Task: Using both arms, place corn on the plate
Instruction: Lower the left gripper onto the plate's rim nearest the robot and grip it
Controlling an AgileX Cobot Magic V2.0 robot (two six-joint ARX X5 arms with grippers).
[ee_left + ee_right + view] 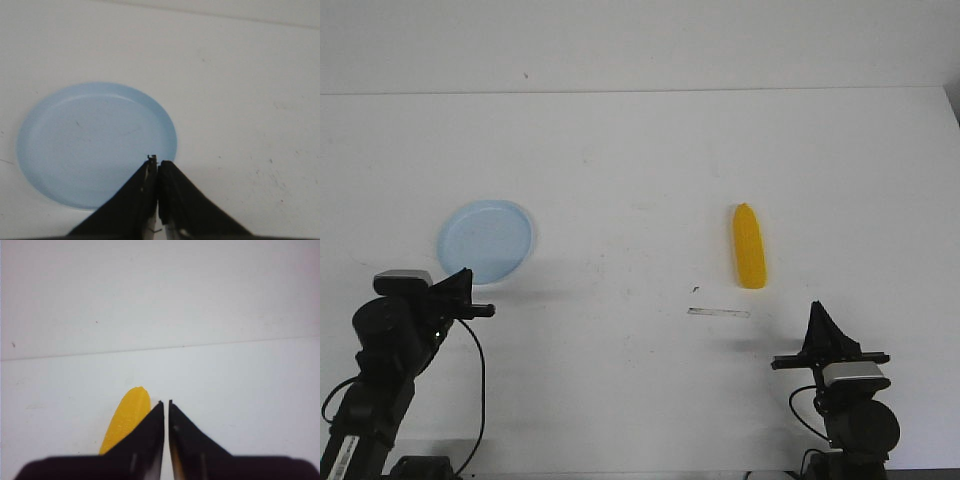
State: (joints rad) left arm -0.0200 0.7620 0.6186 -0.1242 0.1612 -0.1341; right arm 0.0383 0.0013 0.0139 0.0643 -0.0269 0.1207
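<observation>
A white counter fills the scene, meeting a pale wall at the far edge. The plate lies flat on the left half, bare. The corn lies on the right half, well apart from the plate, lengthwise away from the robot with its narrower end farther off. A short grey strip lies on the counter just nearer than the corn, beside a tiny dark speck.

The left gripper hangs at the near rim of the plate, its fingers pressed together with nothing between them; in the left wrist view the tips overlap the plate. The right gripper sits near the corn on the robot's side, not touching it, fingers also closed to a thin slit and holding nothing. In the right wrist view the corn shows just past the closed fingertips.
</observation>
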